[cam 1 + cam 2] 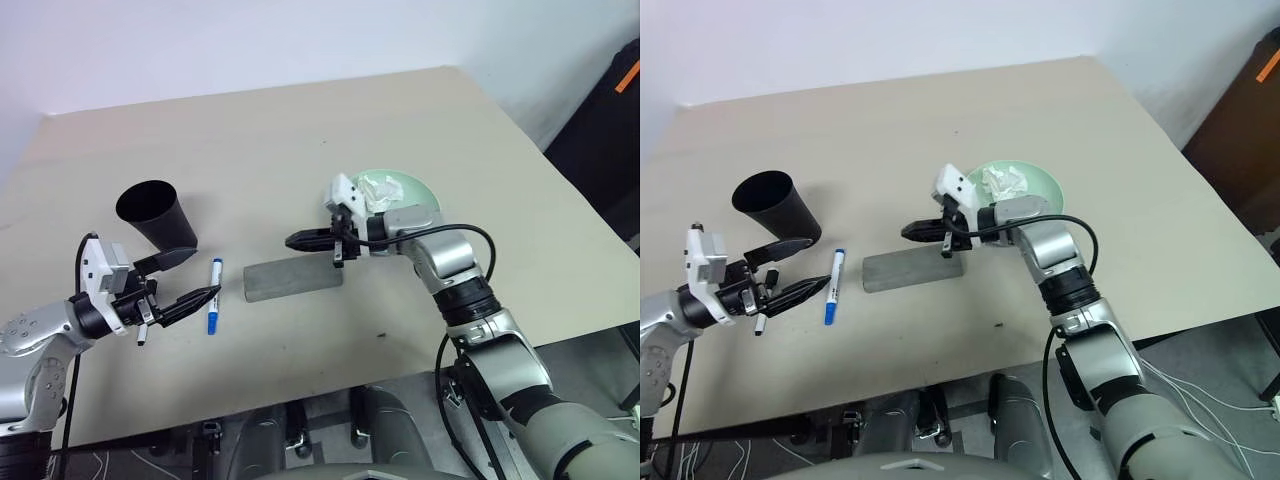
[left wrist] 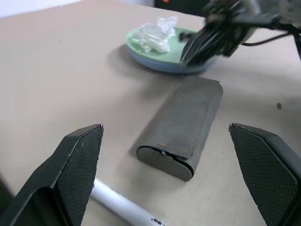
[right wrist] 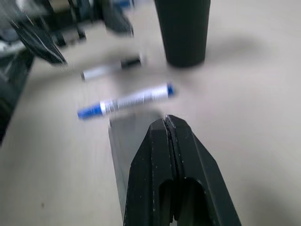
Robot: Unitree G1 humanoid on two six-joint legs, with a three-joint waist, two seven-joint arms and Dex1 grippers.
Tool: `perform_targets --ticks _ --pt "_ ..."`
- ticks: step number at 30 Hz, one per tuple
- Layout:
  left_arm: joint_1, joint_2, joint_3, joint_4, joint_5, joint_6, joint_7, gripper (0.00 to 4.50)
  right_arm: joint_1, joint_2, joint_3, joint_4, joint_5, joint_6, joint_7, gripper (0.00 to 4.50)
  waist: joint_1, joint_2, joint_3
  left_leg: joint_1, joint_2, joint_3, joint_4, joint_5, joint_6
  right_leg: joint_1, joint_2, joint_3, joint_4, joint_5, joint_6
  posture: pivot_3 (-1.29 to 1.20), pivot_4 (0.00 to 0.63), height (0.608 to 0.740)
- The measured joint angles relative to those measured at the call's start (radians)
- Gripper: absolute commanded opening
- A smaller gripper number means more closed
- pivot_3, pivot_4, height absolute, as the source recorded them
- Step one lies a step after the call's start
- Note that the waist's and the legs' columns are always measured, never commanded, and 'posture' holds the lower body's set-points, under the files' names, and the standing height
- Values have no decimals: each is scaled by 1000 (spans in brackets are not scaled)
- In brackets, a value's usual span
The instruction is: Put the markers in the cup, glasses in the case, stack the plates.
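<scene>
Item one: the blue-capped white marker (image 1: 214,296) carries a printed label you cannot read. It lies flat on the beige tabletop (image 1: 300,130), its long axis running toward and away from you, just beside the tip of your left pincer (image 1: 185,285). That pincer stands wide open and holds nothing.

Item two: the black-capped white marker (image 3: 111,68) lies under the left pincer.

Item three: the closed grey rectangular case (image 1: 293,279) lies crosswise, directly below your right pincer (image 1: 300,240), which is fully shut and empty.

Item four: the matte black tapered cup (image 1: 157,215) stands upright beyond the left pincer.

Item five: the pale mint green plate (image 2: 141,47) sits stacked on the light blue plate (image 2: 155,65), holding a crumpled white tissue (image 2: 157,34).
</scene>
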Motion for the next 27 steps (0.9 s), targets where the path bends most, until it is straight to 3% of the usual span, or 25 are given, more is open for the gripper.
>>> perform_targets --ticks 2,6,16,21,23,24,25,26,27 --pt "37 9 40 -41 -39 63 34 4500 12 -22 -18 -17 30 6 9 31 0 0 0 0 0 0 0 0 0 0 0 0 -1 0 0 0 150 740" --pt "92 11 116 -95 -92 163 118 4500 21 -57 -42 -31 76 33 9 872 0 -2 1 0 0 -1 0 -2 3 0 0 0 -1 0 0 0 150 740" --pt "191 10 204 -170 -101 333 335 4500 38 -81 -74 -39 130 28 -18 4477 0 -3 2 -1 2 -3 -2 -2 4 0 3 -1 -2 0 -1 0 150 740" --pt "227 30 211 -216 -65 425 450 4500 36 -81 -89 -39 161 58 -42 4493 3 -3 2 -2 5 -3 -6 -2 4 0 9 0 -3 1 -2 0 150 740" --pt "230 48 215 -233 -23 481 533 4500 32 -84 -90 -35 163 68 -50 4493 13 -5 0 1 8 6 -12 -1 2 -3 13 7 15 -6 -14 0 150 740" --pt "227 49 215 -241 -12 505 565 4500 31 -90 -91 -34 169 78 -49 4493 22 -7 1 7 8 11 -13 -1 1 -5 13 11 27 -13 -24 0 150 740" --pt "224 47 219 -249 -7 533 598 4500 31 -94 -92 -35 180 89 -43 4493 31 -12 1 19 7 20 -19 0 0 -5 10 19 37 -26 -23 0 150 740" --pt "220 43 227 -261 -4 556 621 4500 27 -98 -97 -36 195 95 -36 4493 36 -17 3 27 4 16 -15 2 -4 -8 3 18 34 -36 -18 0 150 740" --pt "213 41 233 -269 -5 574 637 4500 24 -101 -107 -37 207 97 -34 4493 43 -16 4 27 -3 -13 0 -1 -13 -3 5 16 31 -37 -21 0 150 740"
